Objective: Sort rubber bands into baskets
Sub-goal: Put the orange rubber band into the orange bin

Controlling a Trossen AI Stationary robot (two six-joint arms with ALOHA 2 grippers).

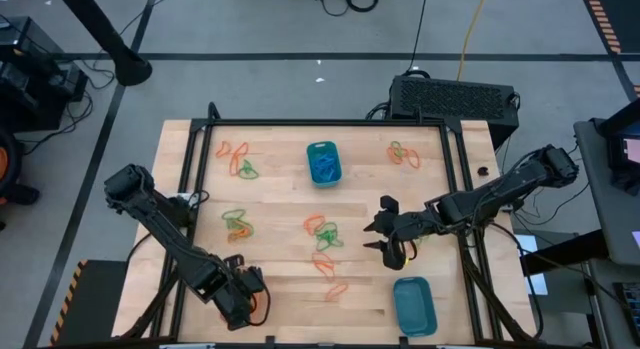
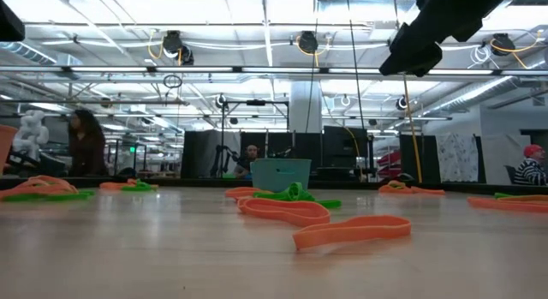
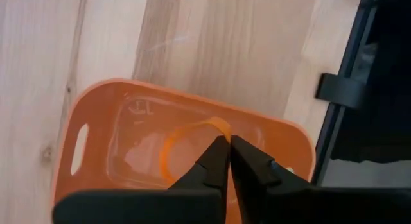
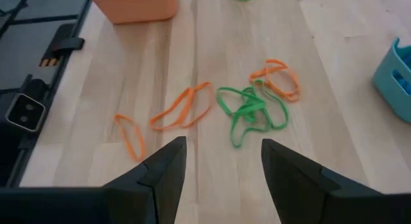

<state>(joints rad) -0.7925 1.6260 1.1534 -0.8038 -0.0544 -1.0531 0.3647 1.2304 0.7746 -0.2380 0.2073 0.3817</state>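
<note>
Over the near-left corner of the table (image 1: 280, 289): left gripper (image 3: 228, 147), holding 1 band directly above 1 basket (image 3: 96, 121). At the far edge, middle: a 2nd basket (image 1: 323, 162). Near-right corner: a 3rd basket (image 1: 414, 305), just behind it the right gripper (image 1: 378, 229). Scattered between (in about 6 clumps): rubber bands (image 1: 322, 234), nearest clump just left of the right gripper.

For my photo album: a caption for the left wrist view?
Left gripper poised over the orange basket, an orange rubber band hanging from its fingertips.

Left arm hides the orange basket (image 3: 96, 140) from above.
</note>
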